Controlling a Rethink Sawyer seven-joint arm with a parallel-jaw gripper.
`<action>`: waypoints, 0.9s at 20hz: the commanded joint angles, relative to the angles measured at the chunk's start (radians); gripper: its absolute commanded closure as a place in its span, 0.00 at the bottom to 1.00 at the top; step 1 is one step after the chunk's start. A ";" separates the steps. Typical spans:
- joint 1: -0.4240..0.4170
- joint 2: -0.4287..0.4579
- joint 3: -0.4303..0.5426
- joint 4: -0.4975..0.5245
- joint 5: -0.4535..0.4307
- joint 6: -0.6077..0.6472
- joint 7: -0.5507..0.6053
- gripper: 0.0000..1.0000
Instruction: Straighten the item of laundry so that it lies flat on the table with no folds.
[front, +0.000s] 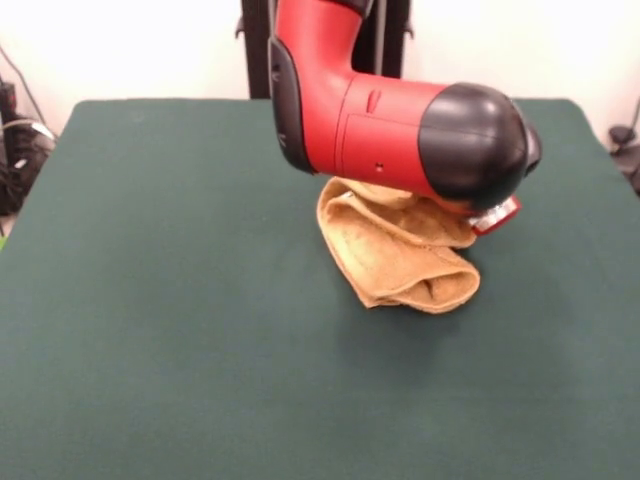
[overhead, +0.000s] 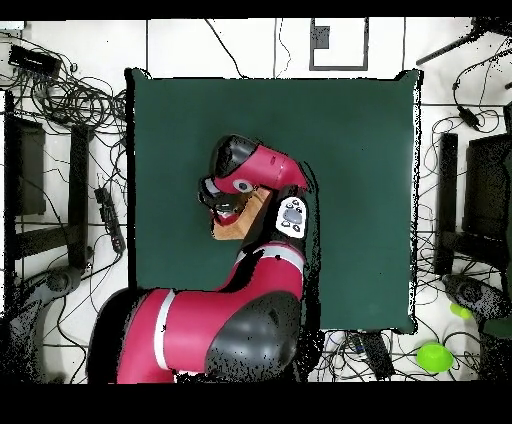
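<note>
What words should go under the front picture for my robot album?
A red and black robot arm leans low over a folded, rumpled orange-tan towel on a green table.

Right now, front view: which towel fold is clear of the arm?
The rolled fold at the camera-side edge of the towel, in plain view on the table. The upper folds run under the arm.

Gripper partly visible below the arm's black wrist housing (front: 472, 145) in both views, but you can't read its state. Towel (front: 400, 262) 12 o'clock edge hidden; overhead shows only a sliver.
</note>
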 joint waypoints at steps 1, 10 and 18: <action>-0.005 -0.090 0.144 0.159 0.118 0.029 0.189 1.00; -0.049 -0.125 0.199 0.230 0.188 -0.032 0.118 1.00; -0.057 -0.124 0.209 0.235 0.187 -0.067 0.102 1.00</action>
